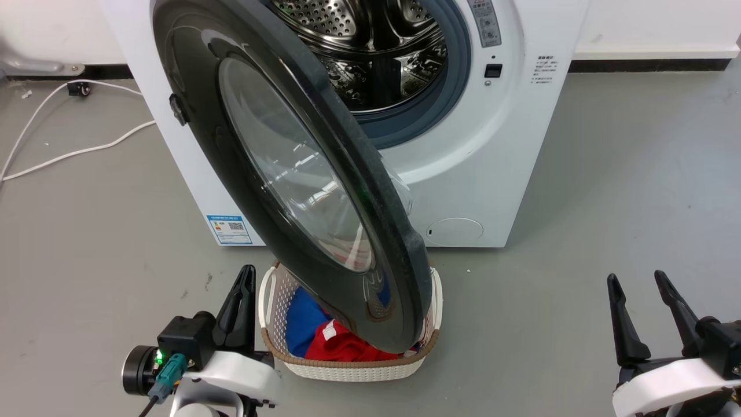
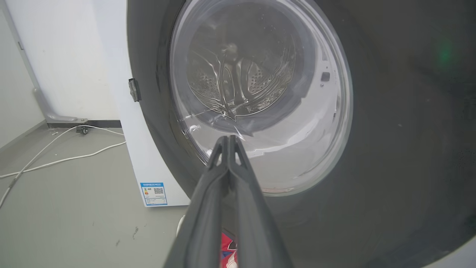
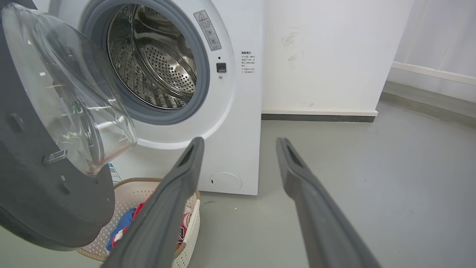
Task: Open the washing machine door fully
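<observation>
Washing machine door (image 1: pixel 289 168) stands partly open, with the left gripper (image 2: pixel 227 139) close to its outer face.

The door swings out from the left side of the white washing machine (image 1: pixel 492 162), and its lower edge hangs over a basket (image 1: pixel 347 368) of red and blue clothes (image 1: pixel 341 344). The left gripper's fingers are pressed together with nothing between them. They point at the lower part of the door's glass from just below and left of it; I cannot tell whether they touch. The right gripper (image 1: pixel 635 277) is well off to the door's right, fingers spread and empty, facing the floor and wall by the machine's right edge.
</observation>
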